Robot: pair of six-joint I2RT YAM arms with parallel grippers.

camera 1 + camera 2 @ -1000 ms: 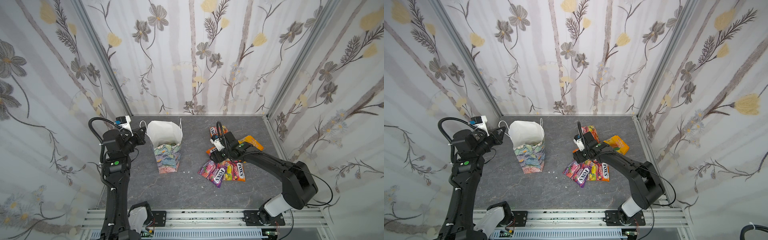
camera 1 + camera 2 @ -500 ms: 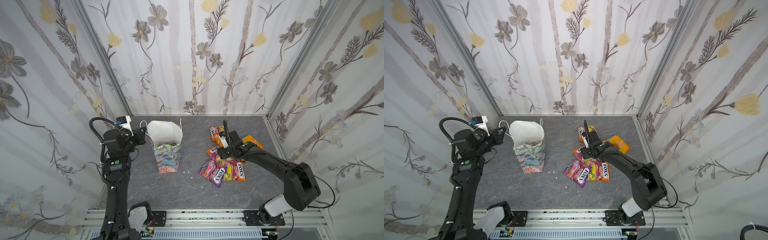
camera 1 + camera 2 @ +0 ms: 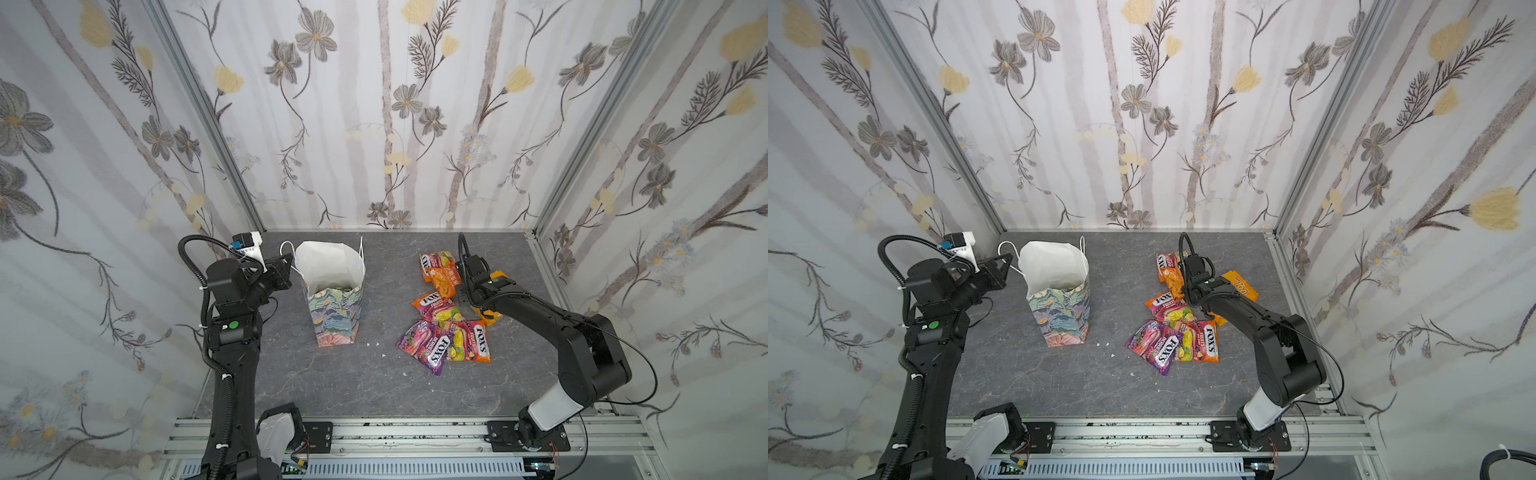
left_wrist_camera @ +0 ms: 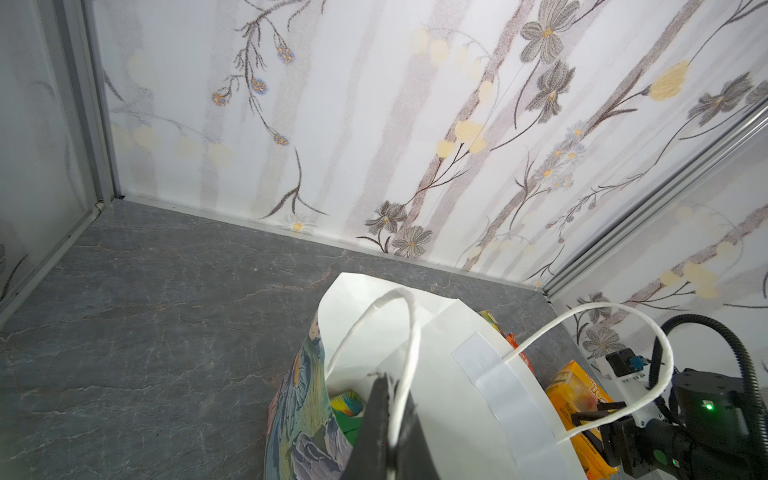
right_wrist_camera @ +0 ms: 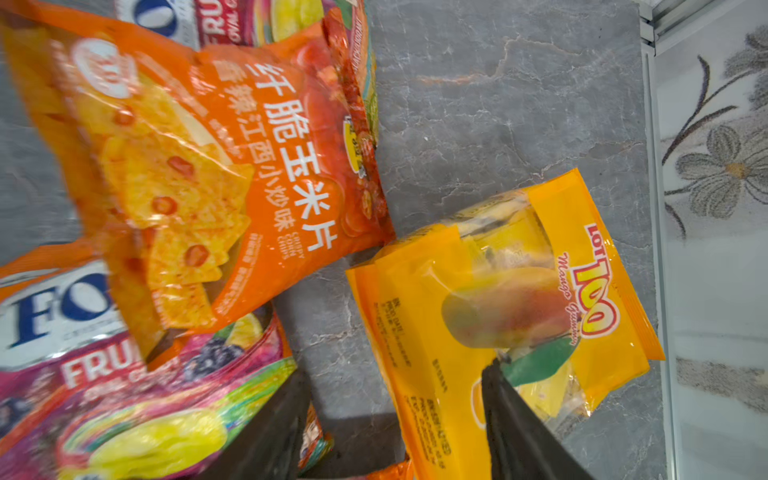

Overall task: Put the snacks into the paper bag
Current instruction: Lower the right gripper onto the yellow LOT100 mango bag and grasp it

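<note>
Left fingers [image 4: 376, 419] pinched shut on paper bag [image 3: 336, 307] cord handle; bag upright on desk [image 3: 374, 386], green pack [image 4: 347, 417] inside. Right fingers [image 5: 519, 415] spread wide, low over yellow mango pack [image 5: 498, 299]. Other snacks [image 3: 444, 332] clustered well right of bag.

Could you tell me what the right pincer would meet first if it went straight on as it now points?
Probably the yellow Lot 100 mango pack, lying partly under the open right pincer, with the grey table just beneath it; depth is unclear from the wrist view.
</note>
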